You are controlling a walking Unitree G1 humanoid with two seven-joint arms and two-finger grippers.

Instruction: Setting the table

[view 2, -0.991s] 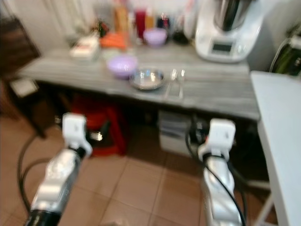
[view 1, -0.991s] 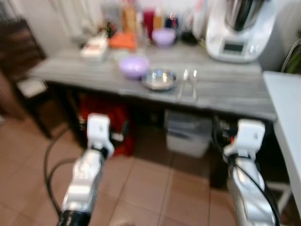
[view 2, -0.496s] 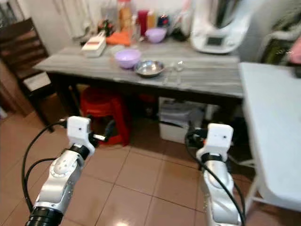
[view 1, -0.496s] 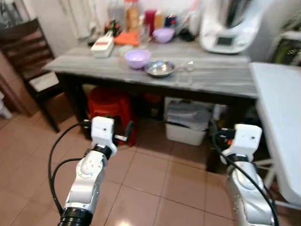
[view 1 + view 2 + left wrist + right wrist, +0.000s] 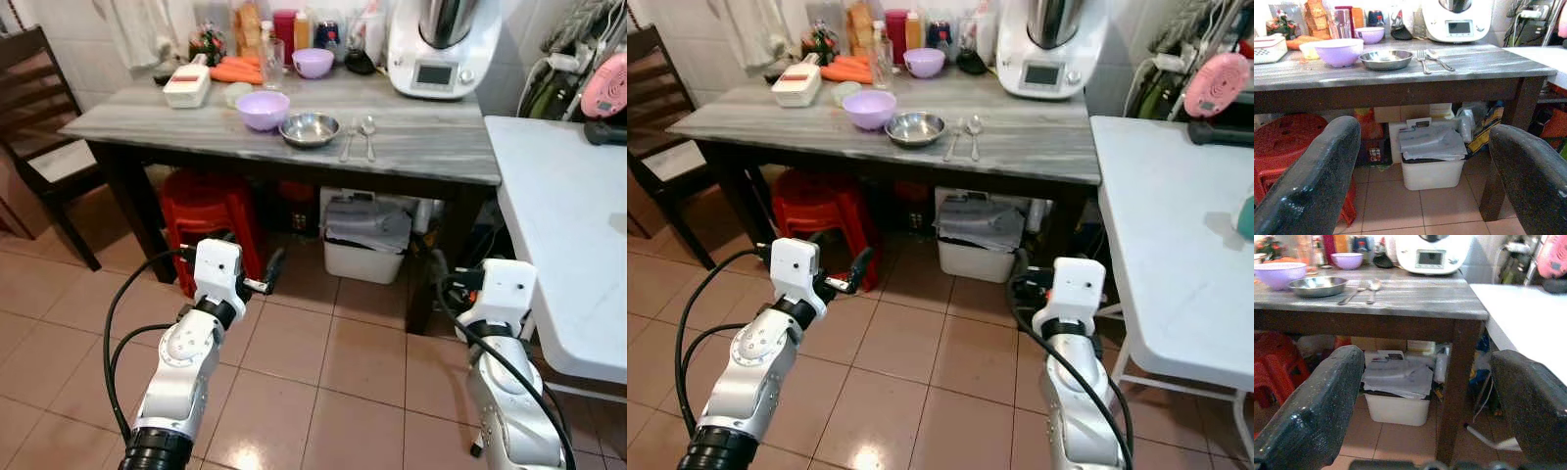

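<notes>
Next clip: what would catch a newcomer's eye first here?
Probably the grey table straight ahead, with a lilac bowl, a steel bowl and a fork and spoon in a row near its front edge. Low in front, the left gripper and right gripper are both open, held above the tiled floor. A white table stands to the right.

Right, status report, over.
Left tool and right tool open, empty, held low short of the grey wooden table. Steel bowl, lilac plastic bowl, fork and spoon untouched on it. Red plastic stool underneath.
</notes>
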